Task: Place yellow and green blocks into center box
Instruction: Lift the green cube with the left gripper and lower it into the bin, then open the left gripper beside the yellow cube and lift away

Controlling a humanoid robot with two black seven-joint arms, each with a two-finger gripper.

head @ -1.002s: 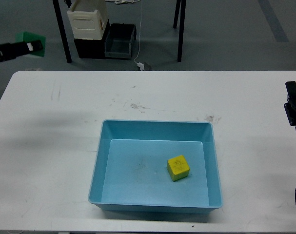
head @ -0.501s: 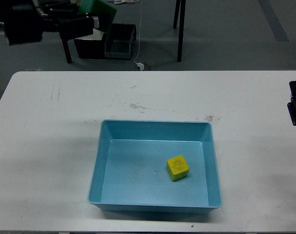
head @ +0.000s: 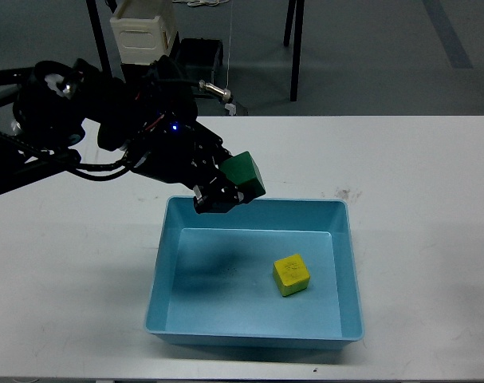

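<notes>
A yellow block (head: pixel 291 274) lies inside the light blue box (head: pixel 158 271) at the middle of the white table, right of the box's centre. My left gripper (head: pixel 230 185) is shut on a green block (head: pixel 245 175) and holds it in the air above the box's far left rim. The left arm reaches in from the left edge. My right gripper is out of view.
The white table (head: pixel 417 207) stretches around the box. Beyond its far edge stand a cream crate (head: pixel 143 30), a dark bin (head: pixel 198 57) and black table legs (head: pixel 296 32) on the grey floor.
My left arm has swung from the far upper left down and right, carrying the green block to just above the box's far rim. The right gripper has left the right edge.
</notes>
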